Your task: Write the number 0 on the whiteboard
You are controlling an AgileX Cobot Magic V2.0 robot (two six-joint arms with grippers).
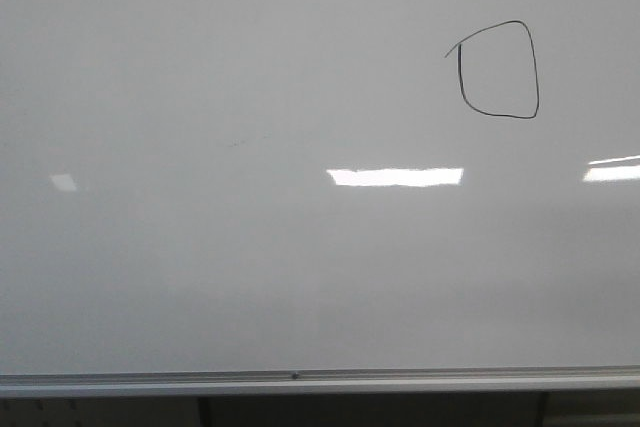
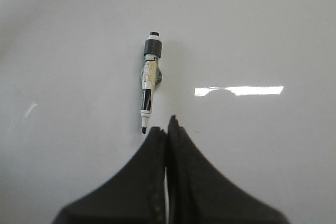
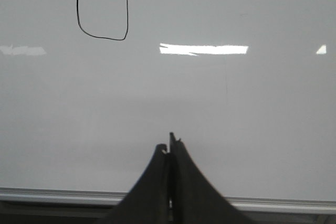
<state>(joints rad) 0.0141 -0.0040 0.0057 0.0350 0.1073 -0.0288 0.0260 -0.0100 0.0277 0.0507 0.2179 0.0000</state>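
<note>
The whiteboard (image 1: 200,277) fills my front view; the number 0 (image 1: 498,69) sits at its upper right. My left gripper (image 2: 167,129) is closed, empty, beside a marker (image 2: 149,82). My right gripper (image 3: 170,145) is closed, empty

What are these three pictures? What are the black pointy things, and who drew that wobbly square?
It's a robot with two arms. One camera looks forward at a big whiteboard, where a number 0 is drawn, a bit squarish. The other two cameras ride on the wrists. The black pointy shapes are the pinchers: the left gripper and the right gripper. Both are closed and hold nothing. A marker with its tip bare shows beyond the left one, touching neither finger. The pictures don't show who drew the 0.
</note>
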